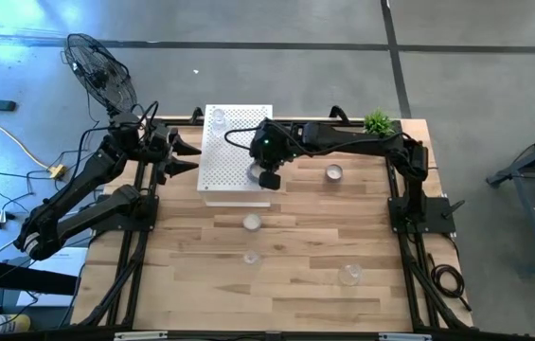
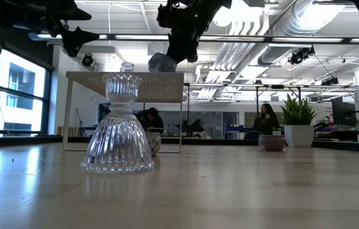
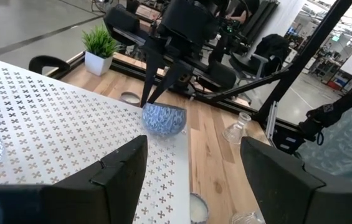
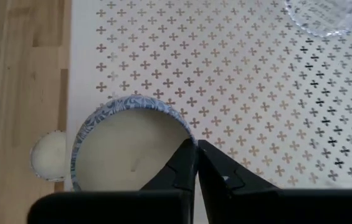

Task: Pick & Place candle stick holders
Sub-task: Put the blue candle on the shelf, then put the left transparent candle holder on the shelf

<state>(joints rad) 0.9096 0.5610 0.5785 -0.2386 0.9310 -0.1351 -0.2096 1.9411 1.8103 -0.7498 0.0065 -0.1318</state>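
Note:
A white perforated box (image 1: 234, 152) stands at the table's far middle. My right gripper (image 1: 265, 178) is shut on a round blue-patterned candle holder with a white centre (image 4: 126, 149), over the box's near right corner. A clear glass holder (image 1: 218, 118) stands on the box's far left part. My left gripper (image 1: 194, 154) is open and empty just left of the box. On the bare table are a silvery cup (image 1: 333, 171), two small holders (image 1: 252, 222) (image 1: 252, 256) and a clear glass one (image 1: 349, 275). My right gripper pinches the blue holder's rim (image 4: 187, 138) between its two fingers, one finger inside the cup and one outside. The fingers (image 3: 157, 87) come from above, pointing down. The cup hangs upright, mouth up, at the box top (image 2: 166, 76); whether it rests on it I cannot tell.
A small green potted plant (image 1: 377, 121) stands at the far right corner. A tall ribbed glass holder (image 2: 119, 127) fills the low view's foreground. A fan (image 1: 101, 71) stands beyond the table's far left. People sit in the room behind (image 2: 265, 117).

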